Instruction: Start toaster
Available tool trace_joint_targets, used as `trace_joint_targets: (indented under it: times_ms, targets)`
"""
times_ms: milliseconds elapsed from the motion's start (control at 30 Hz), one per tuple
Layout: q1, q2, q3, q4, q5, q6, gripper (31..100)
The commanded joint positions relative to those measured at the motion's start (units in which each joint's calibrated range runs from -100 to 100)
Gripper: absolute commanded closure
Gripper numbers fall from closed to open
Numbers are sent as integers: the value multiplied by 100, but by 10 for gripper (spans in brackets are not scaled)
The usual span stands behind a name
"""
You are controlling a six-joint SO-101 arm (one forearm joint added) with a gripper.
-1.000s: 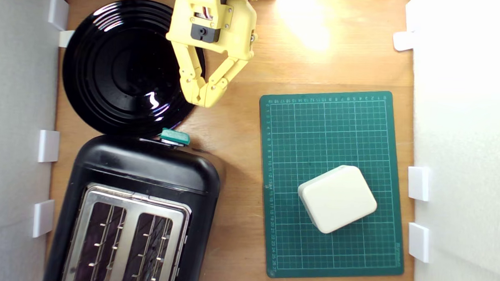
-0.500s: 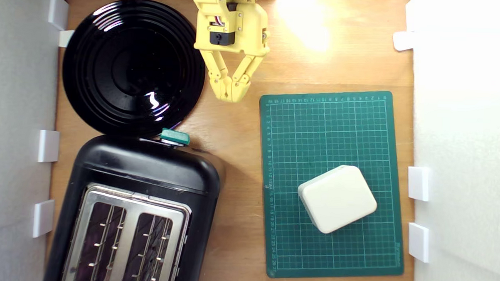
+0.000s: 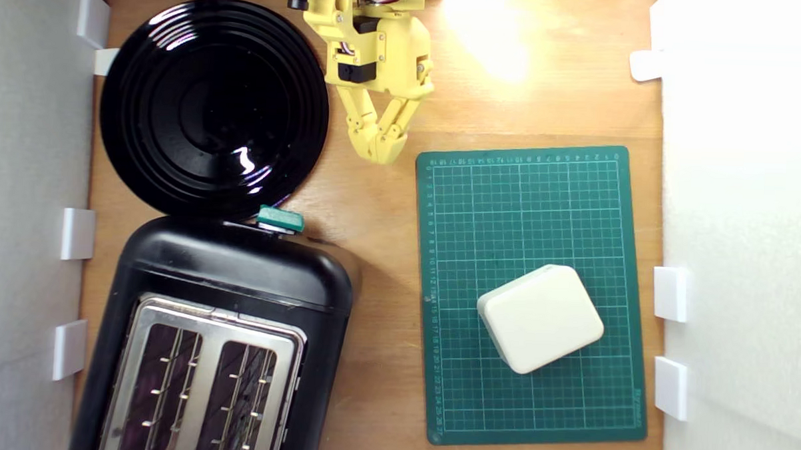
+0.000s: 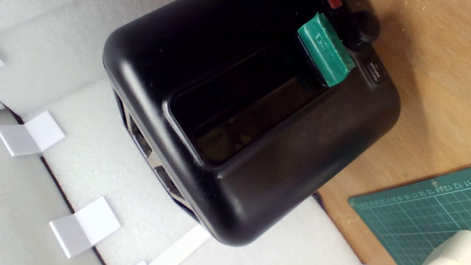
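The toaster (image 3: 224, 325) sat lower left, its teal lever (image 3: 280, 219) already pushed down; the pincer (image 3: 382, 152), pinched narrow and empty at top centre, was clear of that small lever.

toaster button (image 4: 375, 70): "defrost" | cutting mat (image 4: 415, 213): ruler numbers 11–16

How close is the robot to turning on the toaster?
It looks done. The green lever on the toaster has been pushed down, and both slots are empty. Right now the gripper is shut and holding nothing. It hangs over bare table between the plate and the mat, well away from the lever. It doesn't have to push the lever any more.
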Motion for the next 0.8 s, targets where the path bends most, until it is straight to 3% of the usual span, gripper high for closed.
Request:
trace_joint_targets:
  times_ms: [0, 767]
  targets:
    - [-15, -92, 20, 23, 485, -94, 989]
    - [-55, -92, 29, 42, 1487, -241, 988]
